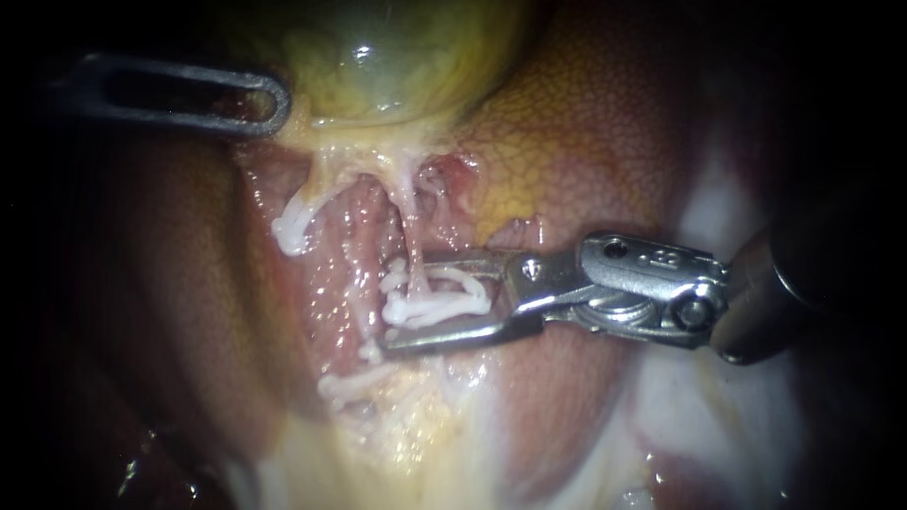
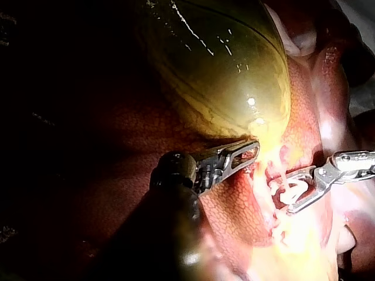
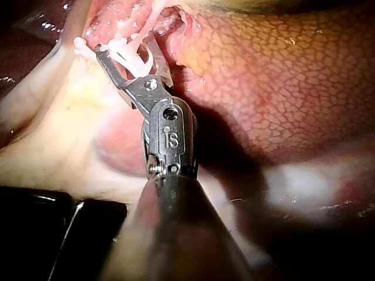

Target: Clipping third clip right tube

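My right instrument (image 1: 402,300) comes in from the right, its jaws open around the right tube (image 1: 409,231), a thin pale strand running down from the gallbladder (image 1: 397,57). A white clip (image 1: 444,297) lies between the jaws on that tube, narrower than the gap. The right wrist view shows the same jaws (image 3: 126,47) spread around the white clip (image 3: 133,63). My left instrument (image 1: 274,102) holds the gallbladder's lower edge at the upper left, jaws together on the tissue (image 2: 251,150). Another white clip (image 1: 291,234) sits on the left tube (image 1: 316,194).
Reddish liver (image 1: 586,132) lies to the right of and below the gallbladder. More white clip material (image 1: 350,385) sits lower on the tissue bed. Pale fatty tissue (image 1: 406,444) fills the lower middle. My right instrument's wrist (image 1: 652,283) lies over the liver.
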Controlling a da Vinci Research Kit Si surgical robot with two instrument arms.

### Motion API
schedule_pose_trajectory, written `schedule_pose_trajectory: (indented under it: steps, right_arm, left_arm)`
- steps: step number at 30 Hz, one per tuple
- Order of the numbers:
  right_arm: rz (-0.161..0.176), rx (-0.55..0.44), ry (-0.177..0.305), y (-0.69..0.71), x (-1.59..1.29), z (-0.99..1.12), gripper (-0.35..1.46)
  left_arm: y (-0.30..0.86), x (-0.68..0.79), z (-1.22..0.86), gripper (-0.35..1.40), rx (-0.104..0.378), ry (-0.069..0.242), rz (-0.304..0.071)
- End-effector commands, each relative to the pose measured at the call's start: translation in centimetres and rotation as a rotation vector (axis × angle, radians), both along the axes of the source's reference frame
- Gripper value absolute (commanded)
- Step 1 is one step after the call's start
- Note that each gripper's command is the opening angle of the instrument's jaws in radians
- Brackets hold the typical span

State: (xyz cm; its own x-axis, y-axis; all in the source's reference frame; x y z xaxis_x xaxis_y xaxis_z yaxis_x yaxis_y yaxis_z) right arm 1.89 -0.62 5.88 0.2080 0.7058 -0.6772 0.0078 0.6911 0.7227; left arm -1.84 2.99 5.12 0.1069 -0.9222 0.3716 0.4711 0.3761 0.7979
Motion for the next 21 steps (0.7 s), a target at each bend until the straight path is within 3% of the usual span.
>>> schedule_pose_trajectory:
  steps: [1,10,21]
  right_arm:
    - [0.000,0.000,0.000,0.00,0.00,-0.01,0.50]
    - [0.013,0.006,0.014,0.07,0.00,-0.04,0.50]
    - [0.048,0.031,0.036,0.38,0.09,-0.14,0.50]
  left_arm:
    - [0.00,0.00,0.00,-0.35,0.000,0.000,0.000]
    - [0.00,0.00,-0.01,-0.35,0.000,0.000,0.000]
    - [0.00,0.00,0.00,-0.35,0.000,0.000,0.000]
